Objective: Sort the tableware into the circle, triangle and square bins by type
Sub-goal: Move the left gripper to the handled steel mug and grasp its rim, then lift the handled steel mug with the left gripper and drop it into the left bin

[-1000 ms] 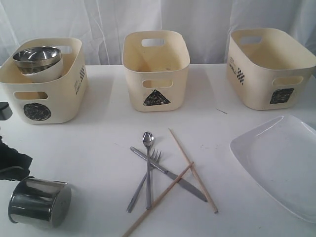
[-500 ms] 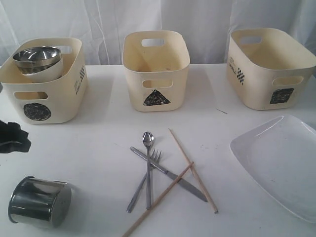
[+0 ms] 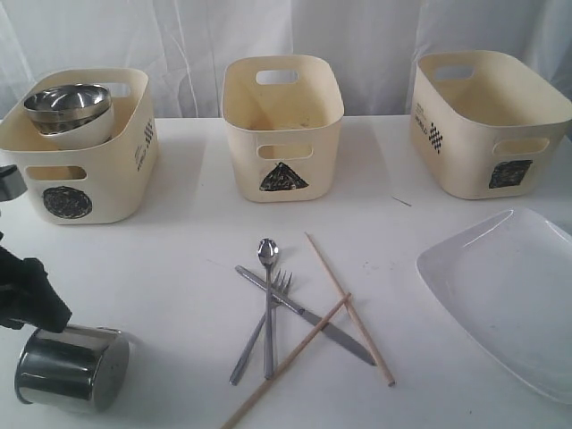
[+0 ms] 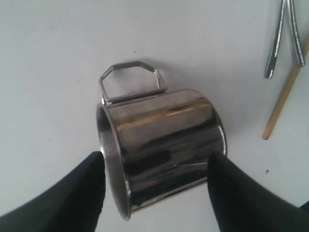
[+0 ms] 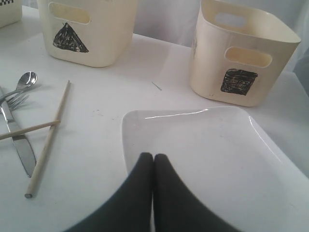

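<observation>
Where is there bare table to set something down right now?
Free: the strip between the steel mug and the cutlery pile; the band in front of the circle bin and triangle bin; the gap between that pile and the plate. Crowded: the pile itself.

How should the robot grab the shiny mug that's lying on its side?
Grip the mug across its round body, coming down from above. It lies on its side with its thin handle sticking out sideways, so the body is easier to pinch.
</observation>
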You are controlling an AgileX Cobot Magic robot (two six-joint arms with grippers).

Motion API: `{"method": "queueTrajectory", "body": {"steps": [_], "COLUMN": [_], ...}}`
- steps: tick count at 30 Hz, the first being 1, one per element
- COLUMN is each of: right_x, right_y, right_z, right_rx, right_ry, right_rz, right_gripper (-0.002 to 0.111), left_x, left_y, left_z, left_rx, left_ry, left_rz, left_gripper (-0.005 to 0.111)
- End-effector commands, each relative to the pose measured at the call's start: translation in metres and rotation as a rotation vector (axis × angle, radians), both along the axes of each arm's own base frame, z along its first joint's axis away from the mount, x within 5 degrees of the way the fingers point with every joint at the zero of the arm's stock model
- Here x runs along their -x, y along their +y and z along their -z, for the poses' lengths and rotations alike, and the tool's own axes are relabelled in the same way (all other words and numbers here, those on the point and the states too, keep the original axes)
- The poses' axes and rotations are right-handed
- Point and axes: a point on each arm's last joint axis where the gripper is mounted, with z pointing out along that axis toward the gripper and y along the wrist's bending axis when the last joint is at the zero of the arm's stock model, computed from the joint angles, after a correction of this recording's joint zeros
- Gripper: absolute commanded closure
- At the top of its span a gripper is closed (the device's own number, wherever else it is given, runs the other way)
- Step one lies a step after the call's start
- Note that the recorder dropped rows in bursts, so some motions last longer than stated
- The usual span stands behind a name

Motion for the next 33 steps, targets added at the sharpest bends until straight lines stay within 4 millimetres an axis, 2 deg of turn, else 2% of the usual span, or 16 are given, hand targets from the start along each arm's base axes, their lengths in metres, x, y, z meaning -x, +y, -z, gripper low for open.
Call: {"method": "queueTrajectory", "body": {"steps": [1,8,13,18,24,33], "right_x": [0.0,0.0,0.0,0.0,0.0,0.0], "right_y": [0.0,0.0,0.0,0.0,0.0,0.0], "right_z": [0.001,0.001,0.001,0.001,0.001,0.001], "right_rx": [-0.001,-0.001,-0.001,-0.001,-0.001,-0.001], "right_ry": [-0.006,-0.006,-0.006,-0.006,-0.006,-0.006], "right_rz": [-0.001,-0.001,-0.001,-0.001,-0.001,-0.001], "right_gripper": [0.108,0.108,0.108,0.108,0.108,0.108], "left_x": [0.003,0.002,0.01,0.017,0.014,0.037], "left_y": [-0.004,0.001,0.002,-0.005,-0.019,-0.014], "left_z": [-0.002,0.001,0.017,0.028,0.025,0.055], "left_rx": [0.056,-0.006,-0.015,0.072,0.275,0.233], "left_ry": [0.012,-0.011,0.011,0.006,-0.069,0.005], "left_rz": [0.004,0.015,-0.009,-0.026,-0.07,-0.133], "left_gripper": [0.042,0.042,0.042,0.042,0.042,0.042]}}
